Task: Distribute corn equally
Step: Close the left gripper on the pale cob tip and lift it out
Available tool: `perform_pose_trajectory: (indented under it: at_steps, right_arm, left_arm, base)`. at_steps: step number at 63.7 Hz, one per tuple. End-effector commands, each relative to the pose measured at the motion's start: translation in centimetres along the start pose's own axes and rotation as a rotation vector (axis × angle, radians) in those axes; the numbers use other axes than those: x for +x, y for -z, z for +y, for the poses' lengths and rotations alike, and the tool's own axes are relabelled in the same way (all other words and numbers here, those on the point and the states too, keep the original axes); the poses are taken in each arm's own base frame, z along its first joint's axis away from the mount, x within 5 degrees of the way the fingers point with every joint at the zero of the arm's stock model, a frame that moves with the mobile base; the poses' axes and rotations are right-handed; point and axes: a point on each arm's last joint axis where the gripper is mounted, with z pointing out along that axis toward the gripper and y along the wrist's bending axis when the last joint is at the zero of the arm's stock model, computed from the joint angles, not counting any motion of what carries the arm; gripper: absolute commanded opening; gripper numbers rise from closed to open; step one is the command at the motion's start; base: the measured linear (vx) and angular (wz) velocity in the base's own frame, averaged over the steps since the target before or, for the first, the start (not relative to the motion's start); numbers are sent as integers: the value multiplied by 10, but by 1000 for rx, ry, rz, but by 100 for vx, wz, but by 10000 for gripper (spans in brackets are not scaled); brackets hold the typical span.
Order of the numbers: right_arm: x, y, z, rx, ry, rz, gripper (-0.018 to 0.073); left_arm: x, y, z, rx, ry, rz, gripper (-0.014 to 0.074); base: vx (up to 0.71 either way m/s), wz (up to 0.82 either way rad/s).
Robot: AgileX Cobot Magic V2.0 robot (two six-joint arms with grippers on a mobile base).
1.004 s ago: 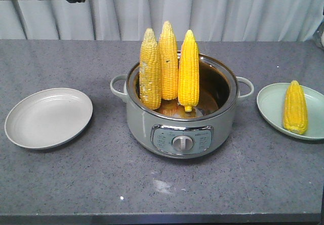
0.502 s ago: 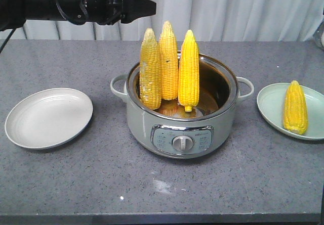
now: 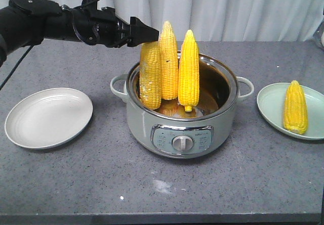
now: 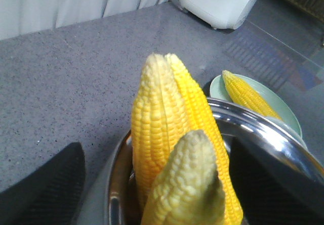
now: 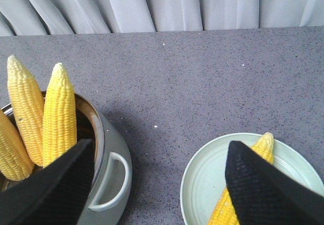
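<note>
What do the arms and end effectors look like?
Left arm: matte black jointed housing, black cable looping off it; left end effector tapers to a point. Right end effector: two black wedge-shaped fingers with fine woven texture. No markings legible.

The left arm (image 3: 45,23) is stretched in from the left along the far side. The left gripper (image 3: 151,33) is held level, its fingers (image 4: 43,184) parted. The right gripper (image 5: 162,184) is held aloft at the right, spread wide.

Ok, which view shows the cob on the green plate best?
The front view: the cob lies whole and unobstructed on the plate. Right wrist: the right end effector covers its middle. Left wrist: the pot rim cuts off one end.
</note>
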Motion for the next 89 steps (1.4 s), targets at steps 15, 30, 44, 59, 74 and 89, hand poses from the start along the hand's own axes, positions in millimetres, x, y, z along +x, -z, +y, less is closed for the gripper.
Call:
perform_pose_trajectory:
  at_steps: [15,30,44,59,74,89]
  right_arm:
    - [-13,16,9,6,6,-108,528]
    - [-13,16,9,6,6,-108,528]
    - [-13,16,9,6,5,-108,528]
    - [-13,16,9,5,6,-107,528]
    - [-13,16,9,4,6,-105,528]
    - [-12,16,9,2,5,-102,528]
  left_arm:
    - [-22,14,-21,45,-16,-77,569]
    - [-15,2,-25,71,-13,-47,569]
    - [-14,0,-28,79,-16,-42,492]
    - [-15,0,-29,81,-14,-43,132]
    - [-36,22,-56,147,-92,-67,-8]
    - [-85,90,-112,163,-291,-190,-8]
  base:
    - [0,0]
    - [0,0]
    - [0,0]
    - [0,0]
    - [0,0]
    - [0,0]
